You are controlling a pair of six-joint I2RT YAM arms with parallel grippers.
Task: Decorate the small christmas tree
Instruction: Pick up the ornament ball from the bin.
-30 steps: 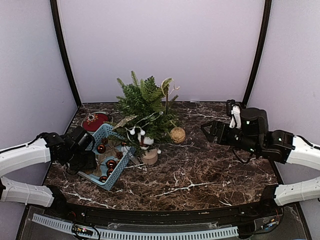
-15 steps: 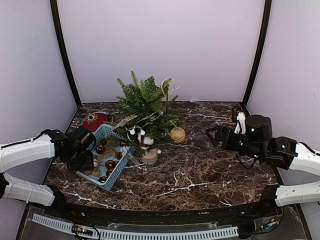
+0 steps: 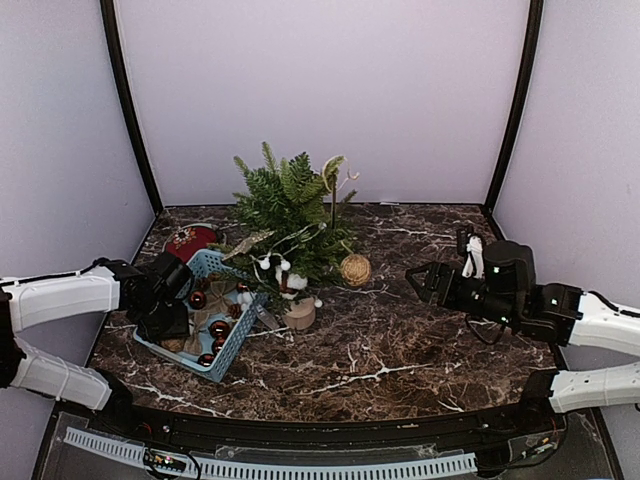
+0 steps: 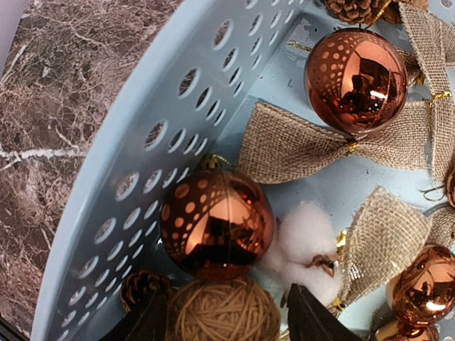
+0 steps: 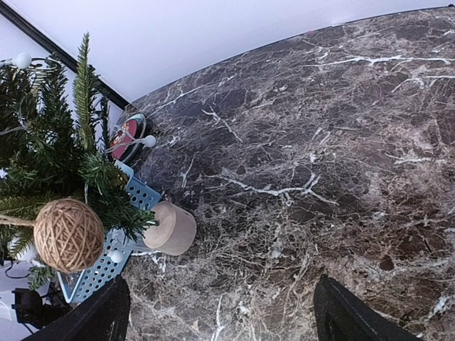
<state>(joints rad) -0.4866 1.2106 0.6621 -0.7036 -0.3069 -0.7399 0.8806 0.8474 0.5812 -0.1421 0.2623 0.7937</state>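
Note:
The small christmas tree point(image 3: 290, 212) stands mid-table on a pale wooden base point(image 3: 299, 314), with a twine ball point(image 3: 355, 269) hanging on its right side. My left gripper point(image 3: 172, 322) reaches down into the near end of the blue basket point(image 3: 232, 353). In the left wrist view it point(image 4: 227, 321) is open, with a second twine ball point(image 4: 222, 311) between its fingers point(image 4: 148, 323). A copper bauble point(image 4: 215, 222) and a cotton boll point(image 4: 307, 245) lie just beyond. My right gripper point(image 3: 420, 281) hovers open and empty over bare marble, right of the tree point(image 5: 53, 153).
The basket point(image 4: 135, 170) also holds another copper bauble point(image 4: 355, 79), burlap bows point(image 4: 284, 145) and a pine cone point(image 4: 141, 288). A red disc point(image 3: 190, 241) lies behind it. In the right wrist view the wooden base point(image 5: 170, 227) stands left of the gripper point(image 5: 227, 316).
The right arm has dropped lower and drawn back a little from the tree. The left gripper has settled slightly deeper into the basket and its jaws have widened.

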